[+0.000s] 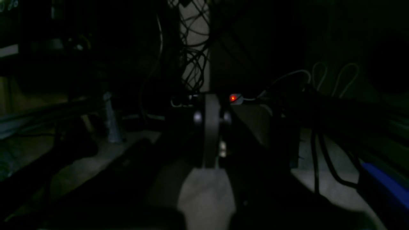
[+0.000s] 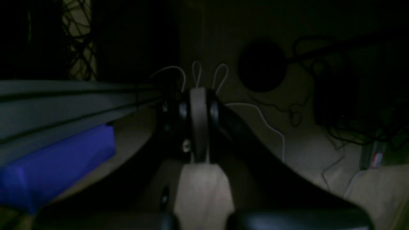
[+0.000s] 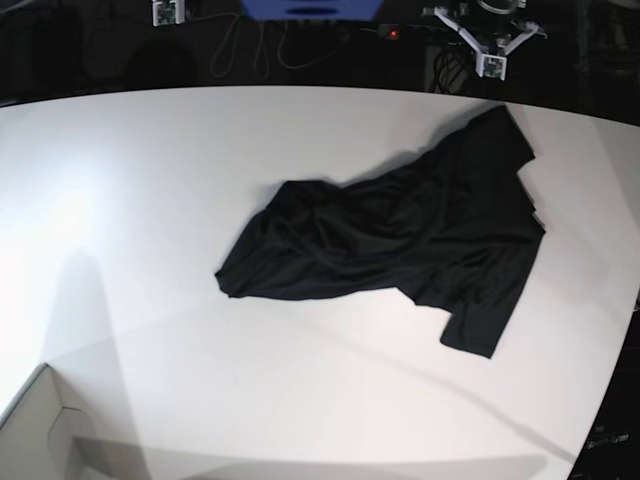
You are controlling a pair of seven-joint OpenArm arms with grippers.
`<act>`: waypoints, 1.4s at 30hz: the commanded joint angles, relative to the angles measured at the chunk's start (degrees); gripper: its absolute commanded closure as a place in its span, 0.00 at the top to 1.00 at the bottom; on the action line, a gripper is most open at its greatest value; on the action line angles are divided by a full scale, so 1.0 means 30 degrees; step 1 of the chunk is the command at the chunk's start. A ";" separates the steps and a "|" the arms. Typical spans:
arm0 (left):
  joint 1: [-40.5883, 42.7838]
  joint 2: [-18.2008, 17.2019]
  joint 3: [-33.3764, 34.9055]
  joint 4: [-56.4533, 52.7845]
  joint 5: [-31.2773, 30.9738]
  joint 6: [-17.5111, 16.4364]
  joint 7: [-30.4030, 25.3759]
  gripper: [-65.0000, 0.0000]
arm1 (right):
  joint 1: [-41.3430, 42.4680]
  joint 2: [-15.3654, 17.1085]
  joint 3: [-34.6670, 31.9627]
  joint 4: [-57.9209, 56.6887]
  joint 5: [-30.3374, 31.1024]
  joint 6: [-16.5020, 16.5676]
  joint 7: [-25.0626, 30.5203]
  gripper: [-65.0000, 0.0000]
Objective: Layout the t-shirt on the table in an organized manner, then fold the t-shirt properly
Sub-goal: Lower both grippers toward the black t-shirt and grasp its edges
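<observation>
The black t-shirt (image 3: pixel 400 235) lies crumpled on the white table (image 3: pixel 150 200), spread from the middle toward the right edge. One sleeve points toward the front right, and a corner reaches the far edge. Both arms hang beyond the far edge, away from the cloth. My left gripper (image 1: pixel 211 127) is shut, its fingers pressed together with nothing between them; in the base view it sits at the far right (image 3: pixel 494 55). My right gripper (image 2: pixel 198 124) is shut and empty too, at the far left (image 3: pixel 168 12). Both wrist views are dark and look below table level.
A pale box corner (image 3: pixel 40 430) juts in at the front left. A blue block (image 3: pixel 310 8) sits behind the far edge, also seen beside the right gripper (image 2: pixel 57 166). Cables (image 2: pixel 274 127) and a red light (image 1: pixel 233 98) lie in the dark behind.
</observation>
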 commanded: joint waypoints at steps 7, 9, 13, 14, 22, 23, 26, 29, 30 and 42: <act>0.0337 0.0052 -0.0413 0.2954 -0.0371 0.0054 0.1911 0.00 | -0.1351 0.0058 0.0026 0.3575 0.0107 0.0041 -0.0578 0.00; 0.0601 -0.0094 -0.0853 0.3921 -0.1367 0.0025 0.1969 0.00 | -0.1673 0.0058 0.0026 0.4542 0.0107 0.0041 -0.0578 0.00; 0.0718 -0.0123 -0.2201 0.5386 -0.3712 0.0025 0.1999 0.00 | -0.1908 0.0000 0.0026 0.6007 0.0107 0.0041 -0.0578 0.00; 0.0660 -0.0123 -0.2494 0.5474 -0.4034 0.0025 0.1999 0.00 | -0.1908 0.0000 0.0026 0.6124 0.0107 0.0041 -0.0578 0.00; -0.0219 -0.0123 -0.3813 0.5679 -0.4561 0.0025 0.1999 0.01 | -0.0970 -0.0059 -0.0209 0.6388 0.0107 0.0041 -0.0578 0.00; -0.0366 -0.0123 -0.3871 0.5709 -0.4561 0.0025 0.1999 0.01 | -0.0765 -0.0059 -0.0267 0.6388 0.0107 0.0041 -0.0578 0.00; -0.0688 -0.0065 -0.4164 0.5738 -0.4561 0.0025 0.1999 0.01 | -0.0237 -0.0088 -0.0267 0.6388 0.0107 0.0041 -0.0520 0.00; -0.0952 0.0023 -0.4223 0.5738 -0.4561 0.0025 0.1999 0.01 | 0.0466 -0.0088 -0.0297 0.6476 0.0107 0.0041 -0.0432 0.00; -0.0981 0.0052 -0.4223 0.5738 -0.4561 0.0025 0.1999 0.01 | 0.0759 -0.0088 -0.0326 0.6476 0.0107 0.0041 -0.0461 0.00; -0.1538 -0.0006 -0.4223 0.5738 -0.4591 0.0025 0.1999 0.01 | 0.3807 0.0058 -0.4692 0.6476 0.0048 0.0041 -0.1428 0.00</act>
